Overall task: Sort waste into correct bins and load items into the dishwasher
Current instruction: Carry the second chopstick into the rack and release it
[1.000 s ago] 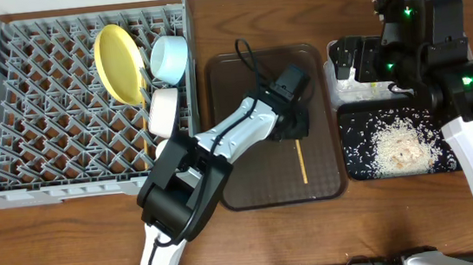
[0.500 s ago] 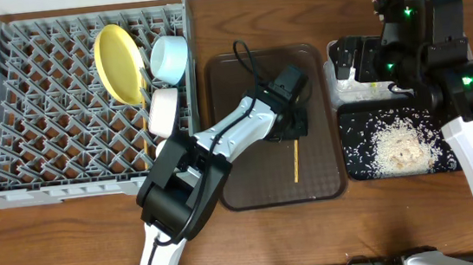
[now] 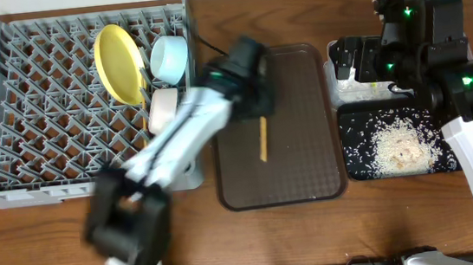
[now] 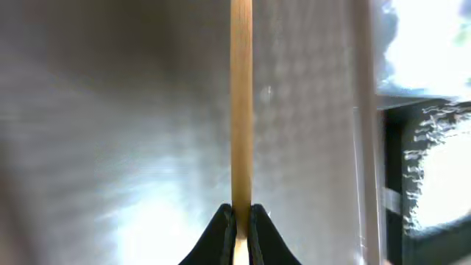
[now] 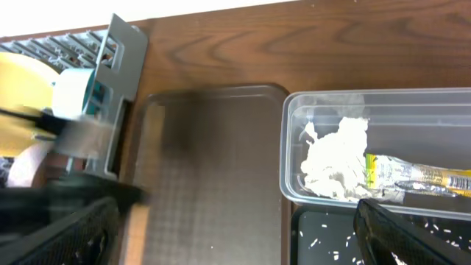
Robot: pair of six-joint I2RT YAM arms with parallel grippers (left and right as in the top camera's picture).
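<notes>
Left gripper [image 4: 241,219] is pinching a wooden chopstick [image 3: 262,139] around its middle, jaws closed down to the stick's own thickness. The stick is hanging lengthwise over the left part of the brown tray [image 3: 307,143], a little left of that tray's middle and well clear of the dish rack [image 3: 45,133]. From overhead the left arm is reading as a blur, so I cannot tell whether the stick's lower tip is touching the tray floor or hanging above it. To the right of the stick a broad stretch of tray floor is showing, running up to the tray's right rim.

In the rack's right-hand rows, the yellow plate [image 3: 116,61] is standing on edge, the light blue bowl [image 3: 168,58] is leaning beside it, and the white bowl [image 3: 163,111] is sitting below that. A second chopstick [image 3: 143,124] is lying along the pegs next to the white bowl.

Right gripper [image 5: 239,207] is hanging with its jaws spread wide, holding nothing, near the clear container [image 5: 294,110]. Inside it the tissue [image 5: 331,158] and the wrapper [image 5: 412,177] are lying touching. The black tray [image 3: 354,130] is butting against the container's near edge, with rice [image 3: 399,145] heaped in it.
</notes>
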